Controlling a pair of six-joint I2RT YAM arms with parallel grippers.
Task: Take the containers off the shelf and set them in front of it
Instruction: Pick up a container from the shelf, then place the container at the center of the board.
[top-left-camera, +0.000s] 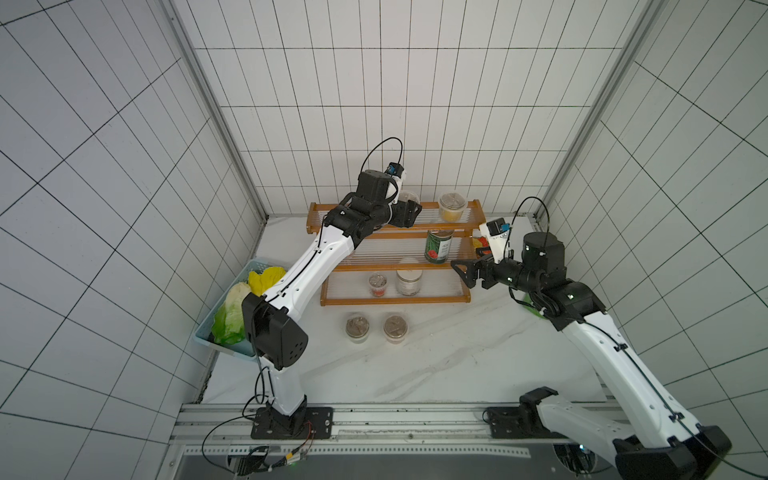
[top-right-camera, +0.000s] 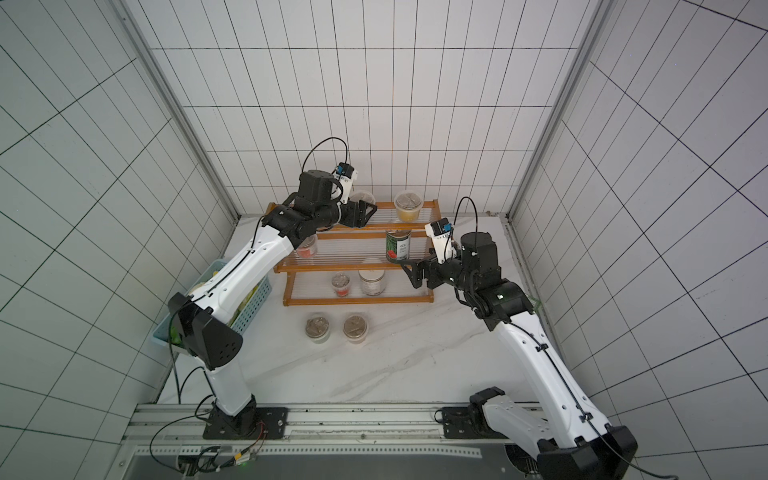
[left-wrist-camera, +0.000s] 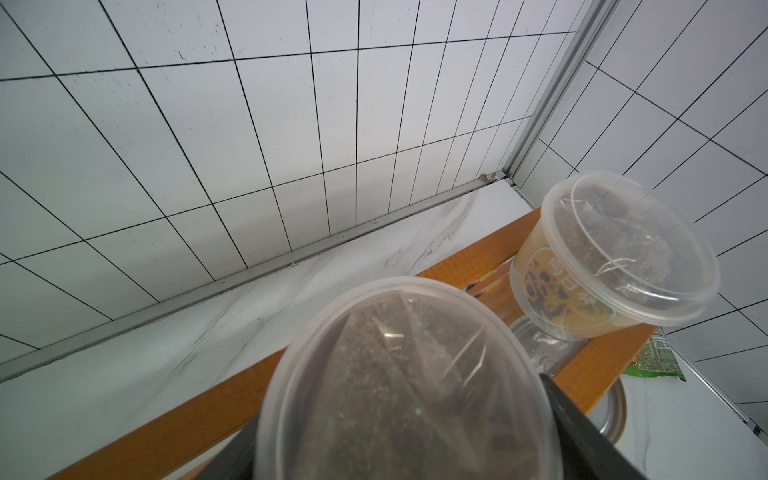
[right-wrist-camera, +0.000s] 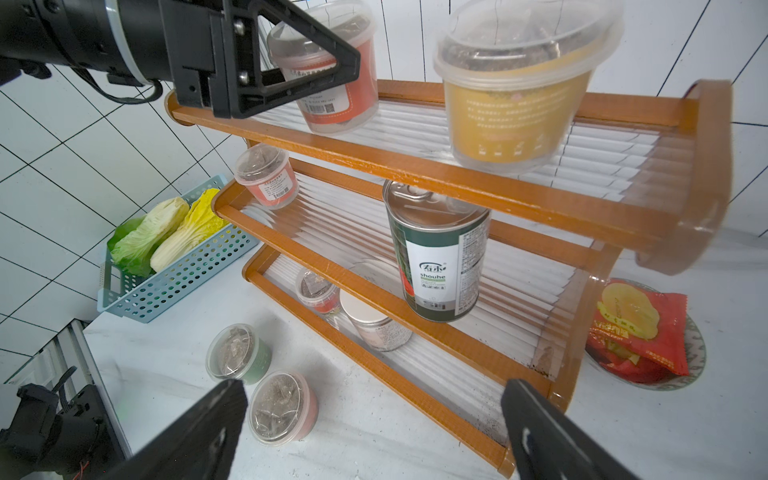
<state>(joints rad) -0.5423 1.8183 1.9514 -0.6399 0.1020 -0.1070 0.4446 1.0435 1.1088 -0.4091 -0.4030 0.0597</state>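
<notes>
Risk lies on the top tier of the shelf (top-left-camera: 395, 300): the left gripper (top-left-camera: 409, 214) sets its jaws either side of the red cup (right-wrist-camera: 340, 108) there, and I cannot tell whether they grip. An off-centre squeeze could tip it off the tier. Beside the shelf, the right gripper (top-left-camera: 465, 274) hovers, jaws wide, empty.

Top tier of the shelf (top-left-camera: 395, 300): the left end effector (top-left-camera: 410, 203) straddles the red cup (right-wrist-camera: 349, 95), leaving a small gap before the yellow cup (top-left-camera: 451, 206). The can (top-left-camera: 438, 246) blocks the middle tier's right end; slats just to its left lie open. The green cup (top-left-camera: 357, 328) and pink cup (top-left-camera: 395, 328) stand on the table (top-left-camera: 457, 365) before the shelf; nearer than them, bare table.
</notes>
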